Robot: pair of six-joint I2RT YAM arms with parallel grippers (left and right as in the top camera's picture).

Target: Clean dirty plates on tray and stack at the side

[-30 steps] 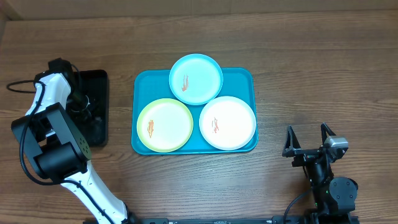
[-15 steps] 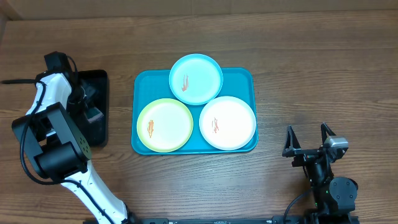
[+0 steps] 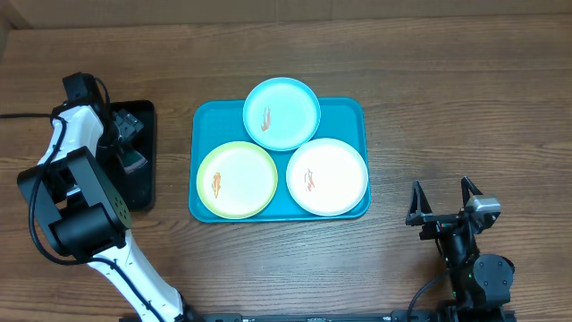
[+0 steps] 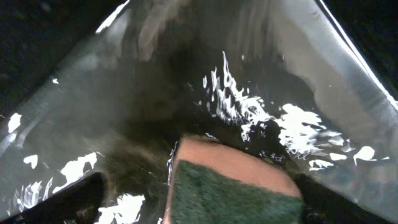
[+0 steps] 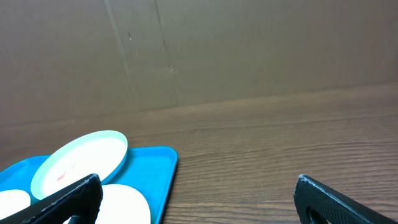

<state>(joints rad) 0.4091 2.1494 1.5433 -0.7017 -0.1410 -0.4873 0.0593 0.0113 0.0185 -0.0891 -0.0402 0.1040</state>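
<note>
Three plates lie on the turquoise tray (image 3: 344, 112): a light blue plate (image 3: 281, 113) at the back, a yellow-green plate (image 3: 237, 180) front left and a white plate (image 3: 327, 176) front right. Each carries a small orange-red smear. My left gripper (image 3: 128, 143) is down inside the black tray (image 3: 143, 192), open, its fingers spread wide. In the left wrist view a green and pink sponge (image 4: 230, 186) lies between them, with a gap on its left side. My right gripper (image 3: 442, 192) stands open over bare table, right of the tray and nearer the front edge, with nothing between its fingers.
The black tray's wet, shiny floor (image 4: 249, 106) fills the left wrist view. A cardboard wall (image 5: 249, 50) rises behind the table. Bare wood (image 5: 280, 143) lies right of the turquoise tray (image 5: 149, 168).
My left gripper has opened wide inside the black tray and shifted slightly toward its far end. The right arm and the plates have not moved.
</note>
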